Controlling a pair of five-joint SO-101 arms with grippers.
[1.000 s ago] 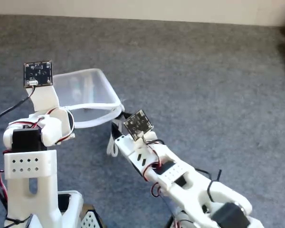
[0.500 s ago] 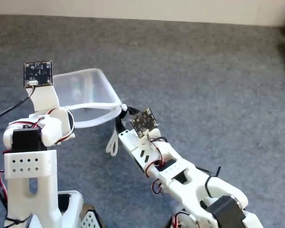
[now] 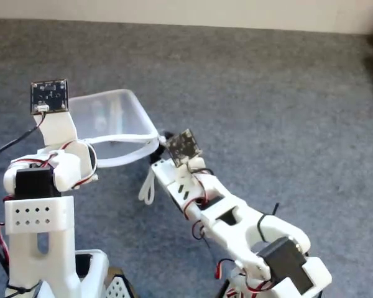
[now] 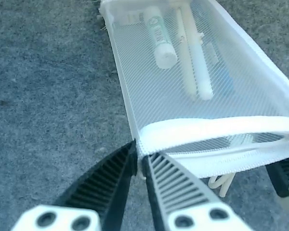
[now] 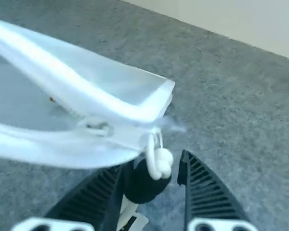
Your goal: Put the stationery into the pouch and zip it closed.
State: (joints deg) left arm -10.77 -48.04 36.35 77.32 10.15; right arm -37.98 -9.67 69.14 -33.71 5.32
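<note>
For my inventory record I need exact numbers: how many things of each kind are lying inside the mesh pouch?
Tube with green print: 1
White pen-like sticks: 2
Bluish item, too blurred to name: 1
Total: 4 inside the pouch

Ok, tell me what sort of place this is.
Probably an indoor robot test setup: a grey carpet-like surface, a pale wall along its far edge, and the left arm and right arm at a mesh pouch of stationery.
</note>
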